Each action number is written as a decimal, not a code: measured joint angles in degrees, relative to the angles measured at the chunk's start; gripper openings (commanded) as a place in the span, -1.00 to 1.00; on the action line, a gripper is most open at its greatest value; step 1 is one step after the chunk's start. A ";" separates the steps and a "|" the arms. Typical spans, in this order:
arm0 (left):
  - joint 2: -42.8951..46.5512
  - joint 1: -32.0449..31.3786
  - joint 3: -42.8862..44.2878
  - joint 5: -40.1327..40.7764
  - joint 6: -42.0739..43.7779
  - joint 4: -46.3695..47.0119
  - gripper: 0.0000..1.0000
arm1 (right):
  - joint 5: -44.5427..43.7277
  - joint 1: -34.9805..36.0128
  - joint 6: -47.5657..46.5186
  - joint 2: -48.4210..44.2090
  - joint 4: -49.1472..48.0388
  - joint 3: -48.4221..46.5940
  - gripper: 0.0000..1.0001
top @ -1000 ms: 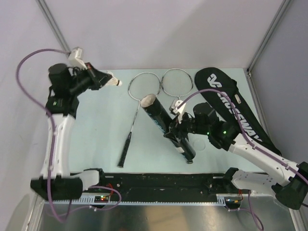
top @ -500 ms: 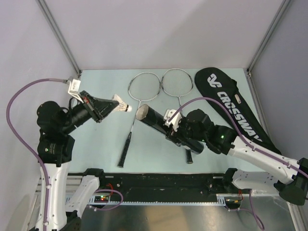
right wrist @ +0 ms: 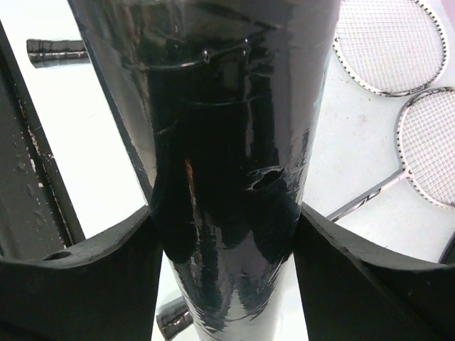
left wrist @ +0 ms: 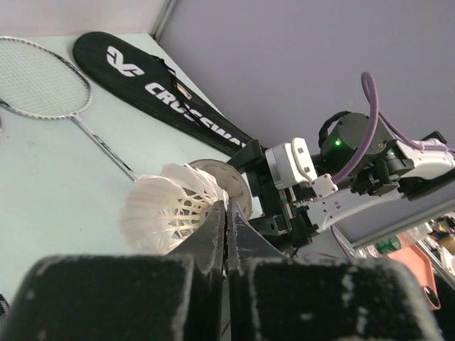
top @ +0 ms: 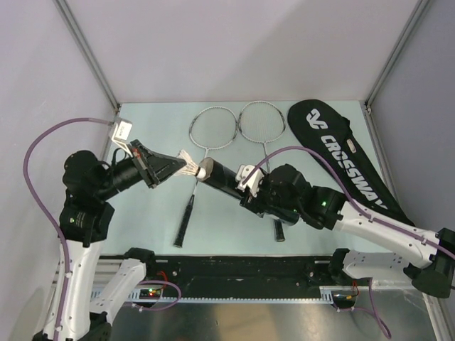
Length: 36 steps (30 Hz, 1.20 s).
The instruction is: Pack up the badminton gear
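Note:
My left gripper (top: 175, 165) (left wrist: 226, 207) is shut on the feather skirt of a white shuttlecock (top: 188, 164) (left wrist: 165, 212). It holds the shuttlecock in the air, cork end right at the open mouth of the black tube (top: 222, 180) (left wrist: 229, 179). The right gripper (top: 249, 192) (right wrist: 226, 229) is shut on the tube (right wrist: 234, 128) around its middle and holds it off the table, pointing left. Two silver rackets (top: 213, 128) (top: 261, 119) (right wrist: 387, 42) lie side by side at the back. To the right lies the black CROSSWAY bag (top: 348, 158) (left wrist: 160, 91).
The rackets' black handles (top: 183, 227) (top: 279, 229) reach toward the near edge under the arms. Grey walls close in the left, back and right sides. A black rail (top: 234, 270) runs along the front of the table.
The left arm has swung toward the front and rightward from the back left corner, carrying the shuttlecock to the tube's mouth. The right arm has turned the tube left toward the shuttlecock.

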<state>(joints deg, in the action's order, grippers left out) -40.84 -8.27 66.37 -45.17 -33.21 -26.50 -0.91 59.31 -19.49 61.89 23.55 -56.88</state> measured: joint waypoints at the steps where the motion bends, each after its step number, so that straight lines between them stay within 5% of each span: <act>1: -0.28 -0.57 -0.07 0.09 -0.07 -0.02 -1.00 | -0.28 0.20 -0.11 0.15 -0.15 -0.07 -0.29; 25: -4.87 -13.70 -6.25 7.61 -1.46 2.47 -0.99 | -1.86 1.60 -0.57 3.48 -2.19 -0.68 -0.32; 36: -4.48 -14.34 -7.04 9.01 0.74 2.56 -0.29 | -2.10 1.62 -1.25 3.58 -2.51 -0.70 -0.33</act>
<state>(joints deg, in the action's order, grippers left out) -45.32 -22.61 59.33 -36.16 -32.47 -23.94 -3.01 60.93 -20.73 65.47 21.04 -57.58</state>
